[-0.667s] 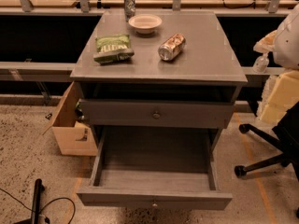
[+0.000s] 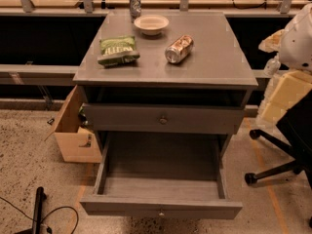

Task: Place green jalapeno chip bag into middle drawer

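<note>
The green jalapeno chip bag (image 2: 118, 50) lies flat on the left part of the grey cabinet top (image 2: 219, 67). The middle drawer (image 2: 161, 208) is pulled far out below and nothing shows inside it. Its small knob sits at the front centre. The upper drawer (image 2: 163, 119) is shut. My gripper is in view. It is open at the right edge, apart from the bag and beside the cabinet.
A silver drink can (image 2: 179, 48) lies on its side right of the bag. A white bowl (image 2: 151, 23) and an upright can (image 2: 135, 3) stand at the back. A cardboard box (image 2: 73, 130) sits left of the cabinet and an office chair base (image 2: 278, 165) to the right.
</note>
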Robot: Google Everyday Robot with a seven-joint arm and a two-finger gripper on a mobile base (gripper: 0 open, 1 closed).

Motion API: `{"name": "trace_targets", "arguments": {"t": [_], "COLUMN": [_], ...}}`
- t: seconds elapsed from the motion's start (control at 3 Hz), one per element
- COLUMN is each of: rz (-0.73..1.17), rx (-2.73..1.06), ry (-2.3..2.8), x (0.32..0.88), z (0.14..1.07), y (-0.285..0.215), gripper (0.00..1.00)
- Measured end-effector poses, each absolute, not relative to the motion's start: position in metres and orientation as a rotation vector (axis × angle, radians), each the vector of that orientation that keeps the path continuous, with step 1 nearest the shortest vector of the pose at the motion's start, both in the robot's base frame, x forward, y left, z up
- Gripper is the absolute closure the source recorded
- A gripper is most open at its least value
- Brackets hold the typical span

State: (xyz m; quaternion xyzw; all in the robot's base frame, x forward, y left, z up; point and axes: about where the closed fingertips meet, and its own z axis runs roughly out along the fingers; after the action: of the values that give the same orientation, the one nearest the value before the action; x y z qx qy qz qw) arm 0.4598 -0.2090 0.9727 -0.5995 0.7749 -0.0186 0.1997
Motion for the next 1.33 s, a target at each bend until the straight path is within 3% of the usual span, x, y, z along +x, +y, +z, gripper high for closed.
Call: {"name": "trace_targets", "arguments": {"t": [0.67, 1.33], "rz": [0.165, 0.196], "rx": [-1.364, -1.14], "ry": [1.95, 1.864], "x": [0.545, 0.609], "z": [0.967, 0.974], "y": [-0.177, -0.148], "gripper": [0.0, 0.0]}}
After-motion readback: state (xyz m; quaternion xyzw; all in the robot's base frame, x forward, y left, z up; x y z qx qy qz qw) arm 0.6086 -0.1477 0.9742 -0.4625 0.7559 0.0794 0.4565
